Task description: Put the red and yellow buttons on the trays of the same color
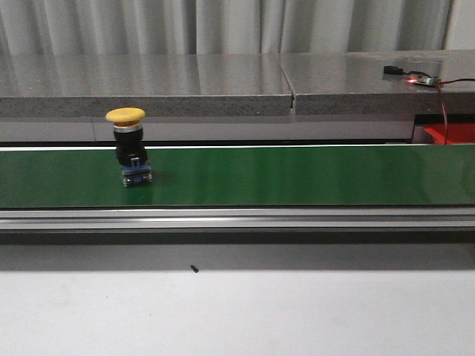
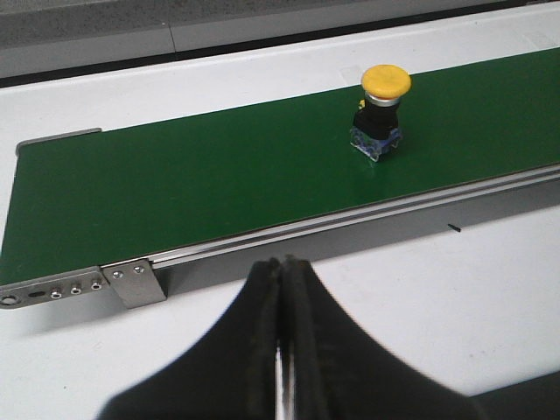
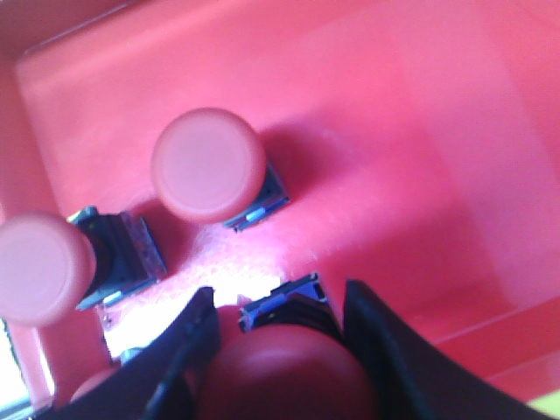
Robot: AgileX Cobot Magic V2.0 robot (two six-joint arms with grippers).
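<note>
The left gripper hangs above the white worktop near the conveyor belt, fingers pressed together. A yellow button stands upright on the belt. The right gripper reaches down into the red tray, pinching a red button beside two others.

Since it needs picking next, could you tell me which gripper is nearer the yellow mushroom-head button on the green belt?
Left: the left gripper faces the yellow button; the right gripper is over the red tray.
</note>
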